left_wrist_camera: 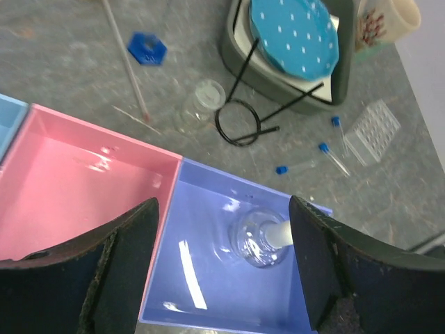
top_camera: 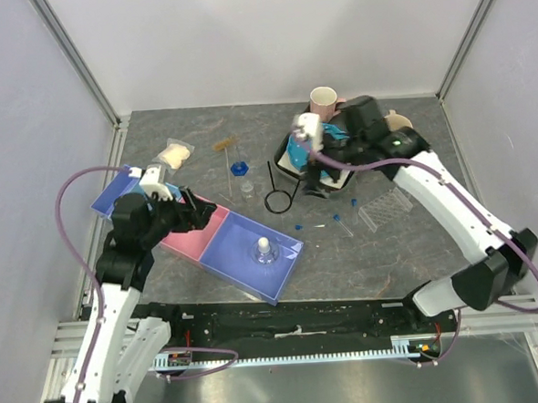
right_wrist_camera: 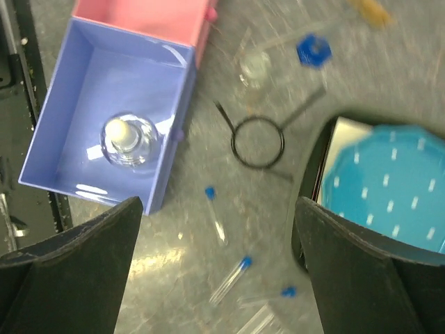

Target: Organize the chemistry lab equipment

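Left gripper point(left_wrist_camera: 222, 205) first, since its black fingers fill the near edge of the wrist view. They're spread wide with nothing in them, hanging over the pink bin point(left_wrist_camera: 83, 174) and purple bin point(left_wrist_camera: 201, 202). One clear bottle point(left_wrist_camera: 261, 236) already stands in the purple one. Right gripper point(right_wrist_camera: 217, 209) is fully spread and empty too, over the black wire ring point(right_wrist_camera: 257, 142) further right. Looks like we're between picks. The second clear bottle point(left_wrist_camera: 200, 104) sits on the mottled grey table point(top_camera: 391, 249) just beyond the pink bin. It's slick round glass, so it'll want a centred pinch. Tiny blue-capped tubes point(top_camera: 342, 223) and the dimpled clear tube rack point(top_camera: 385, 210) wait on the right.
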